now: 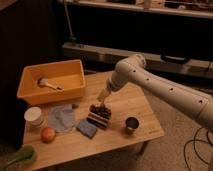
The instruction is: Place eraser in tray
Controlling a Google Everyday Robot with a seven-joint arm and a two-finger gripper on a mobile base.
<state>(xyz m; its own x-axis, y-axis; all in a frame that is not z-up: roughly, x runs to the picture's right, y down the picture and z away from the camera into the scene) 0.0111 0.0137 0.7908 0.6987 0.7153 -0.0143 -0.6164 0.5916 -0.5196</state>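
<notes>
Camera view, nearest first: a green object (19,156) lay at the front left corner of the wooden table (125,102), with an orange fruit (48,134) just behind it. Toward the middle of the table, a blue-grey pad (87,128) sat touching the eraser (98,120), a dark striped block. A dark red lumpy cluster (101,110) rested against the eraser's far side, perhaps partly on it. To the right, apart from this group, stood a small metal cup (132,124). On the left, a white cup (34,116) stood beside a crumpled pale blue cloth (62,118).

Just above the red cluster hung the gripper (103,95), pointing down and leftward, near the eraser but not touching it. Whether it was clenched or released could not be told. The white arm (155,85) reached in from the right.

Farther back on the left sat the tray (50,95), yellow-orange, well apart from the eraser, with a pale spoon-like utensil (48,83) lying inside.
</notes>
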